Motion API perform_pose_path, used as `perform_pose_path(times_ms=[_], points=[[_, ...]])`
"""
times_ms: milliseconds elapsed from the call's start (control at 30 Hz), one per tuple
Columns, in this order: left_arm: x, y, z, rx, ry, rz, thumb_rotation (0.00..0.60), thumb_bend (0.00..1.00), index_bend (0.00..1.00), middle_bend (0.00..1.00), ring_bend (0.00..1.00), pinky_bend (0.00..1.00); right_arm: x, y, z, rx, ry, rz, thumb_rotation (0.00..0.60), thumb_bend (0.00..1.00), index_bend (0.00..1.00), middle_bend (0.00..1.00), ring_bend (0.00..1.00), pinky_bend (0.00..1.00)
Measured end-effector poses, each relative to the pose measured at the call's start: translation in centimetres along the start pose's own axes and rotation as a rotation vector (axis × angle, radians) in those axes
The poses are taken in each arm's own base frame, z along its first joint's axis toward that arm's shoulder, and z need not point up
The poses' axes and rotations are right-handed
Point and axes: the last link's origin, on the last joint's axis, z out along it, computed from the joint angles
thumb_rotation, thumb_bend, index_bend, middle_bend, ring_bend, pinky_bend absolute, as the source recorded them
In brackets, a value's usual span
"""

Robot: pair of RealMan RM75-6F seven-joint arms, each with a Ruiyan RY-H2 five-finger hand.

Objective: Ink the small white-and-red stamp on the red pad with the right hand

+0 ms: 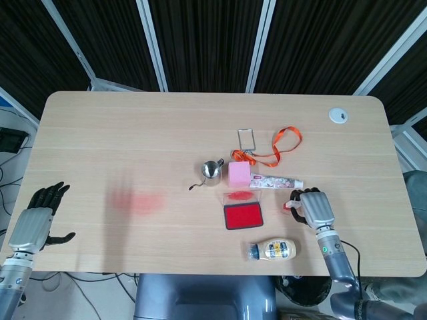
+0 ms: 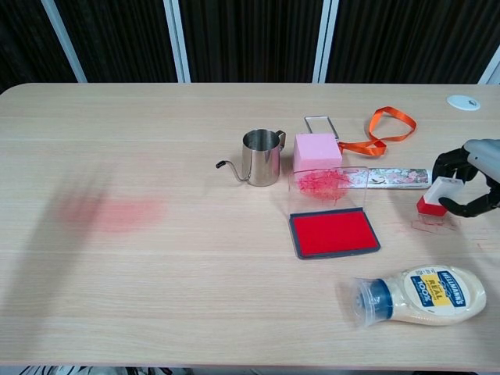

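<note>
My right hand [image 2: 472, 178] [image 1: 315, 209] grips the small white-and-red stamp [image 2: 435, 196] [image 1: 291, 203], held just above the table to the right of the red ink pad [image 2: 333, 233] [image 1: 243, 216]. The pad lies open and flat, its clear lid [image 2: 328, 183] standing up behind it. The stamp's red base hangs over faint red marks [image 2: 433, 223] on the wood. My left hand [image 1: 37, 217] rests open at the table's near left edge, seen only in the head view.
A mayonnaise bottle [image 2: 420, 294] lies on its side in front of the pad. Behind the pad stand a pink block [image 2: 316, 151] and a steel pitcher [image 2: 260, 157], with a patterned tube [image 2: 398, 177], an orange lanyard [image 2: 383, 129] and a red smear [image 2: 113, 212].
</note>
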Motion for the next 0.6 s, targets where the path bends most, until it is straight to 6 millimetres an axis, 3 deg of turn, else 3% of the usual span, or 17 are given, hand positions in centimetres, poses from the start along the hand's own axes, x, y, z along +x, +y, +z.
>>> perform_pose_path(times_ms=[600], points=[[-0.1,0.0,0.1,0.008,-0.002,0.004,0.6,0.0,0.0,0.0,0.0,0.0,-1.2,0.8,0.6,-0.039,-0.013,0.008,0.6,0.53,0.79,0.61,0.41,0.36]])
